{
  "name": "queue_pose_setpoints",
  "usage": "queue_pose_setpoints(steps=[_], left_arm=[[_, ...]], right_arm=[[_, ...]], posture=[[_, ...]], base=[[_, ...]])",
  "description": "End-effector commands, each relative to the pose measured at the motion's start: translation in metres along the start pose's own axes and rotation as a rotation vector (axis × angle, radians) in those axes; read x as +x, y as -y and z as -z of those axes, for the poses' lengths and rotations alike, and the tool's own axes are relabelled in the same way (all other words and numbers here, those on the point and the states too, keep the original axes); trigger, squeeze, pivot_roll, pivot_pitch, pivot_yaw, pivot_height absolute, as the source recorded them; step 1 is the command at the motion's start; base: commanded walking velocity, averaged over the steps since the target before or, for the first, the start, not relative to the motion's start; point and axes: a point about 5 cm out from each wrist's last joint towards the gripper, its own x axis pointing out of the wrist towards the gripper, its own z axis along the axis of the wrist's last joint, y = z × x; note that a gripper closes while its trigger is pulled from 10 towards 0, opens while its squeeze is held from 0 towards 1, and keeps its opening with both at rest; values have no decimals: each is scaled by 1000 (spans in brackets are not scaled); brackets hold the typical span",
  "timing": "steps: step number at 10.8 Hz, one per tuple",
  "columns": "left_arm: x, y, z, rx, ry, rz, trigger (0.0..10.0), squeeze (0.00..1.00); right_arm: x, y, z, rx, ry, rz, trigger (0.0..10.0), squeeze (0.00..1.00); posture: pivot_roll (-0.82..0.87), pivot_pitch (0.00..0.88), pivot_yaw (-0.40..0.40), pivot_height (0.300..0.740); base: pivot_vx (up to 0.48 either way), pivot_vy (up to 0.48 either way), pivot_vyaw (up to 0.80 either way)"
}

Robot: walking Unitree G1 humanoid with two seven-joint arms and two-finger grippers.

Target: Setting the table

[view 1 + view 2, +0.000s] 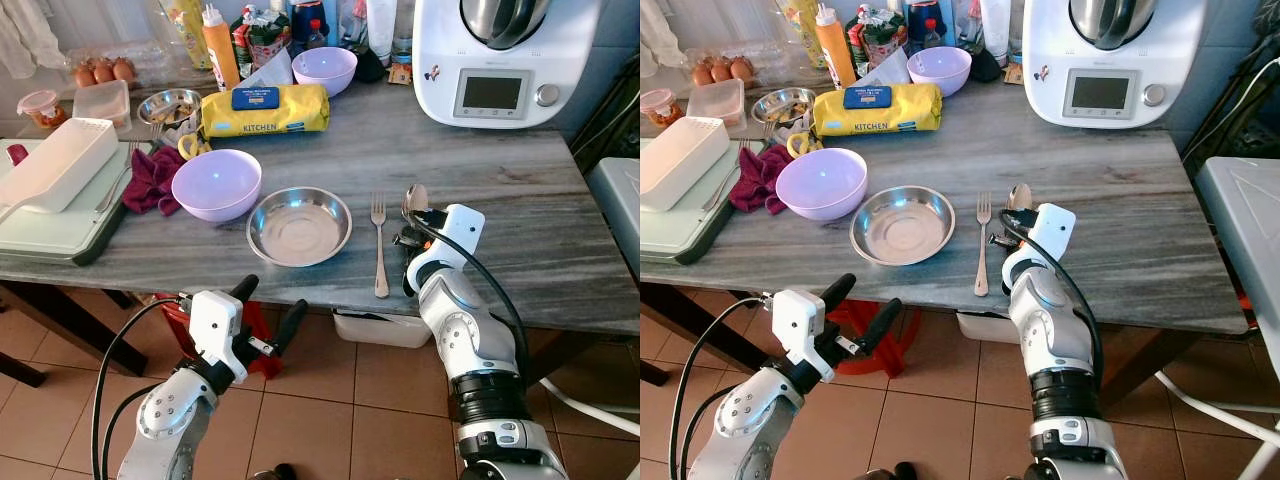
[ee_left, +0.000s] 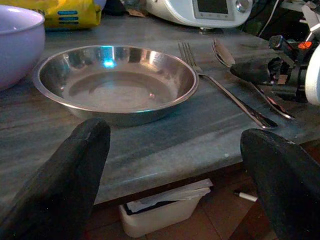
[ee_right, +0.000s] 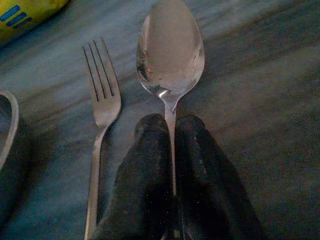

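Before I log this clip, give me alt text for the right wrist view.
The right pincer is shut on a spoon handle, its bowl lying on the grey table. A fork lies alongside.

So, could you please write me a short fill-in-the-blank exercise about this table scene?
1. The right gripper is shut on the handle of the ____.
2. The fork lies between the spoon and the steel ____.
3. The left gripper, below the table edge, has its fingers ____.
4. The nearer bowl beside the steel plate is coloured ____.

Missing words: spoon; plate; open; purple
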Motion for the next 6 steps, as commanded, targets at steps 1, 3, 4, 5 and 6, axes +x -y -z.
queue_pose_setpoints(steps=[1,3,4,5,6], left_arm=[[0,0,-1,13,-7,-1,10000,0],[0,1,-1,11,-6,-5,10000,0],[0,1,-1,10,-5,-6,10000,0],[0,1,-1,9,-6,-8,10000,0],[0,1,-1,9,-7,-7,10000,0]], right_arm=[[-2,9,30,44,-128,32,10000,1000],[-1,10,30,36,-132,33,10000,1000],[-1,11,30,32,-133,33,10000,1000],[-1,13,31,17,-137,32,10000,1000],[-1,15,30,8,-138,35,10000,1000]], posture=[[-22,174,80,740],[-21,174,77,740],[-21,174,76,740],[-23,174,76,740],[-23,175,77,740]], base=[[0,0,0],[0,0,0],[0,0,0],[0,0,0],[0,0,0]])
